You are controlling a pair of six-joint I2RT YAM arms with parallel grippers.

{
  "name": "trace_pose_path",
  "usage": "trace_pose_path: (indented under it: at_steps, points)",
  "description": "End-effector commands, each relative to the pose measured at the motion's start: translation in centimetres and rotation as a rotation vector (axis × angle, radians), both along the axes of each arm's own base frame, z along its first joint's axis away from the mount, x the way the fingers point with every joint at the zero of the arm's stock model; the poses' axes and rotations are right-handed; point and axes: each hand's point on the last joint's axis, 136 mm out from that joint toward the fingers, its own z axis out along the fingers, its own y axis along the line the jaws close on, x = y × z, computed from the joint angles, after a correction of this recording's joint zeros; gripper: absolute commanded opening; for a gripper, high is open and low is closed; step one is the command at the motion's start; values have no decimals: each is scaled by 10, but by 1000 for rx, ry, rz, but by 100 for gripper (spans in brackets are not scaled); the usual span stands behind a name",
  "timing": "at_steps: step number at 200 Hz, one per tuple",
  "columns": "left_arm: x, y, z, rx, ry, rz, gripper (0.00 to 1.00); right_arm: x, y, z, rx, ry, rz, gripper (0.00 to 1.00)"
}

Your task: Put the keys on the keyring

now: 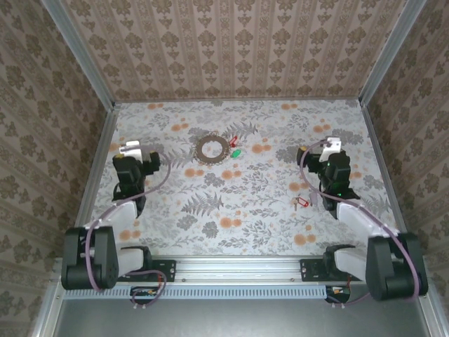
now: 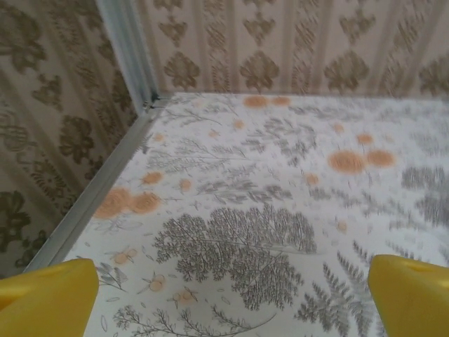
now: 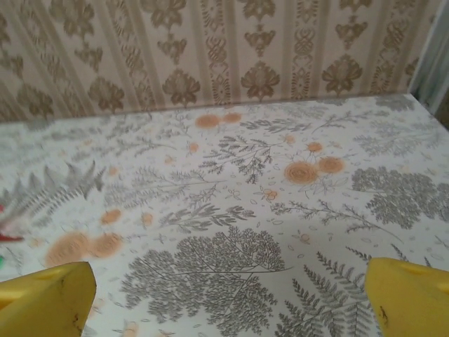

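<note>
2 grippers are held over a table (image 1: 245, 189) that is printed with leaves and orange flowers. On the left side, the left gripper (image 1: 130, 149) is seen from above, close to the left wall (image 1: 70, 105), and nothing is held in it. In the left wrist view, its yellow fingertips (image 2: 45, 298) are set far apart at the 2 bottom corners, and bare tabletop is seen between them.

To the right of that gripper, toward the back of the table, a large ring is laid flat with its brownish face up and its wide hole showing. Just right of the ring, 2 tiny keys are found: a red key (image 1: 233, 140) and, a little nearer, a green key (image 1: 237, 152). Whether they touch the ring cannot be told.

Farther right and nearer the front, the red keyring (image 1: 302, 203) is laid on the table, just beside the right arm (image 1: 354, 217). The right gripper (image 1: 330, 146) is held well apart from the ring. In the right wrist view, its fingertips (image 3: 45, 298) are spread wide too, and nothing is held. A blurred bit of red (image 3: 7, 237) is seen at that view's left edge.
</note>
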Motion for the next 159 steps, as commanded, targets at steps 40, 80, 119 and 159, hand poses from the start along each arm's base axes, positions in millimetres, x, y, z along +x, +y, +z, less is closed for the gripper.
trace_pose_path:
  at_steps: [40, 80, 119, 159]
  points:
    - [3, -36, 5, -363, 288, -89, 100, -30, 57, -19, 468, 231, 180, 100]
    - [30, -107, -13, -463, 467, -315, 89, -28, 84, -34, 603, 330, 270, 99]
    - [50, -183, -43, -326, 698, -473, 84, -29, 109, -43, 632, 389, 329, 98]
    - [77, -232, -68, -240, 829, -551, 82, -34, 129, -58, 595, 470, 357, 98]
